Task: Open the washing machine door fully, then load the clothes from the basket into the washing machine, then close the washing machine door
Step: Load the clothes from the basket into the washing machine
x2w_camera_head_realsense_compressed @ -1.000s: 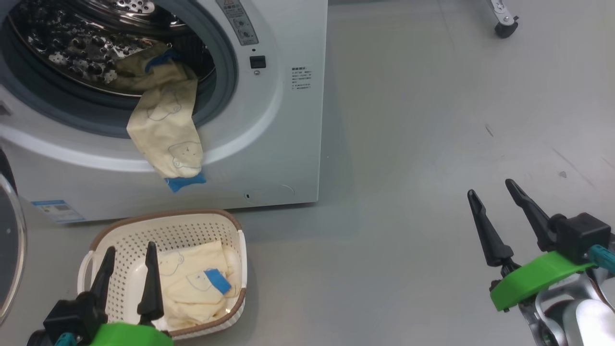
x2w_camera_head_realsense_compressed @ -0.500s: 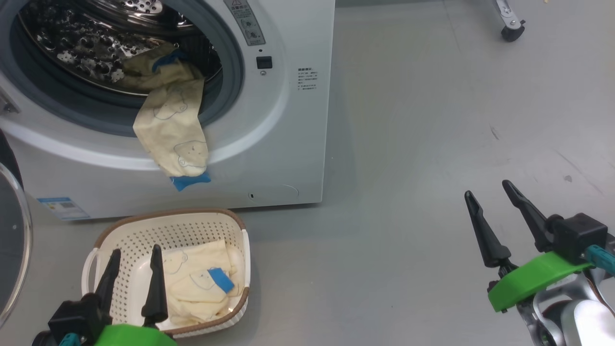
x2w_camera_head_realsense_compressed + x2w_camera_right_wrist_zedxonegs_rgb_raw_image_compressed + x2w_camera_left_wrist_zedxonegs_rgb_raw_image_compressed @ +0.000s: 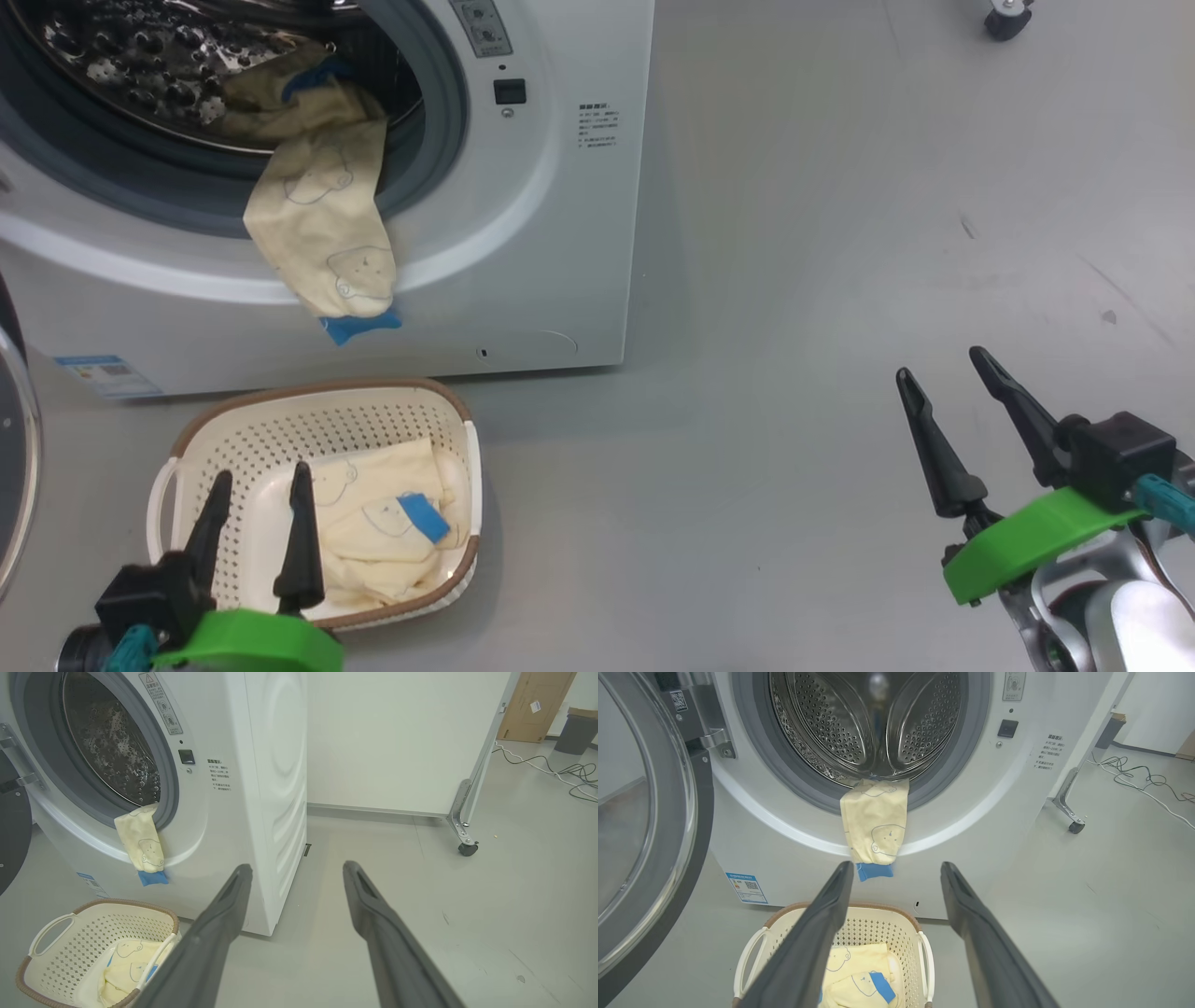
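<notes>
Far left: round black-rimmed glass washing machine door [image 3: 14, 448] swung open. Left gripper [image 3: 262, 472] spread, empty, above cream perforated plastic basket [image 3: 373, 415] holding cream-yellow bear-print clothes [image 3: 373, 546]. One garment [image 3: 317, 224] draped out of white washing machine [image 3: 560, 233]. Right gripper [image 3: 940, 364] likewise, over grey floor [image 3: 794, 280].

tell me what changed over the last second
Only the robot shifted slightly, grippers included; nothing else visibly moved, and nothing was gripped or released. The left pincer and right pincer stay open and empty. One garment still hangs from the washing machine, the other clothes lie in the basket, and the door is open.
</notes>
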